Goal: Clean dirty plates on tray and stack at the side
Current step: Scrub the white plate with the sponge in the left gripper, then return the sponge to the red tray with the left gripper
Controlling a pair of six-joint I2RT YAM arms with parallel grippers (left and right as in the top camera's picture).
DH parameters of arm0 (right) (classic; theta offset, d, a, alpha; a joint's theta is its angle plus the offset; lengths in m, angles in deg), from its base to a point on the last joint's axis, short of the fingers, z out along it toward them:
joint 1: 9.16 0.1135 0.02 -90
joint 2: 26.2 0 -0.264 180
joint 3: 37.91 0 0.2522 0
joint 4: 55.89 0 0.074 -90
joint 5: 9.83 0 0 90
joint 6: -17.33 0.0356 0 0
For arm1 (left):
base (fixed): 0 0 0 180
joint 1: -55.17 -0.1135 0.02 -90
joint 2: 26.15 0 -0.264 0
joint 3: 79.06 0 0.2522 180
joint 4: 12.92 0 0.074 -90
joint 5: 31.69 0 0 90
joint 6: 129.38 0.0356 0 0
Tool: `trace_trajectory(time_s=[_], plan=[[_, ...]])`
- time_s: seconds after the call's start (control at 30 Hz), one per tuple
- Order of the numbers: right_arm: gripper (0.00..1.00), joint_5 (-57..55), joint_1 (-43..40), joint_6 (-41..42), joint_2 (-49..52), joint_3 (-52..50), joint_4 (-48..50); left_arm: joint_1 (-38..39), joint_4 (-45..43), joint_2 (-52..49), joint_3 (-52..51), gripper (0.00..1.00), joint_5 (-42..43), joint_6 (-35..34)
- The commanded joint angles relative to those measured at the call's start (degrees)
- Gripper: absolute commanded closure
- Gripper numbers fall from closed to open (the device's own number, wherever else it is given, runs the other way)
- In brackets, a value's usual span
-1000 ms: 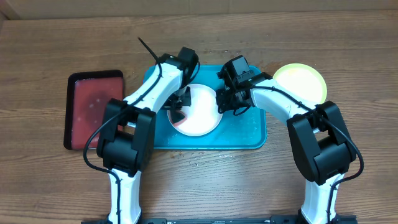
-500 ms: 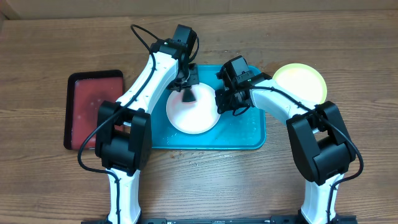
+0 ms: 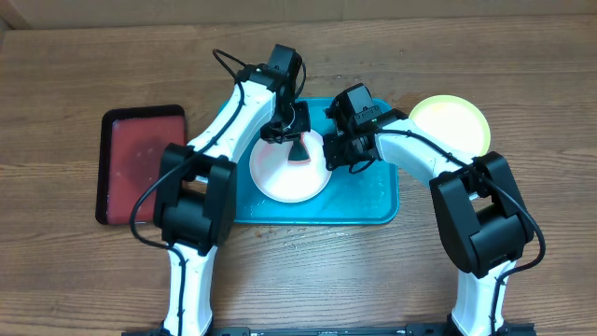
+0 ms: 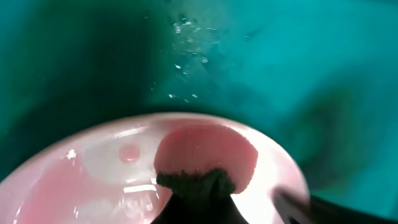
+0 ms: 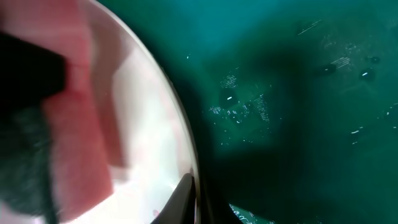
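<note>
Now L jaws, clamped on a dark scrub pad, sit at 1 o'clock on the white plate; a sec ago they were at its 8. R jaws unmoved, pinched shut on the rim at 3 o'clock. Plate lies centre-left in the teal tray, w/ a pink-red smear by the pad. Yellow-green plate sits off-tray at 2 o'clock on the tabletop.

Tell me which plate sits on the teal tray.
The white plate, on the tray; the yellow-green plate lies off it, on the table at the right.
</note>
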Motion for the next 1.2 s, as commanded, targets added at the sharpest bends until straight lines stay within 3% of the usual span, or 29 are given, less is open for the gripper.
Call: trace_trajectory(time_s=[0.0,0.47,0.8,1.17], plan=[[0.95,-2.7,-0.3,-0.2,1.3,-1.4,-0.5,0.3,-0.2,-3.6,0.3,0.96,-1.4,-1.0],[0.96,-2.7,-0.3,-0.2,1.3,-1.4,-1.1,-3.5,11.1,-3.2,1.2,0.96,-22.7,-1.0],[0.96,-2.7,-0.3,-0.2,1.3,-1.4,-0.7,-4.6,19.8,0.2,6.3,0.96,-30.5,-1.2],[0.96,-2.7,-0.3,-0.2,1.3,-1.4,-1.0,-10.1,22.3,9.4,8.1,0.96,-31.0,-1.4]])
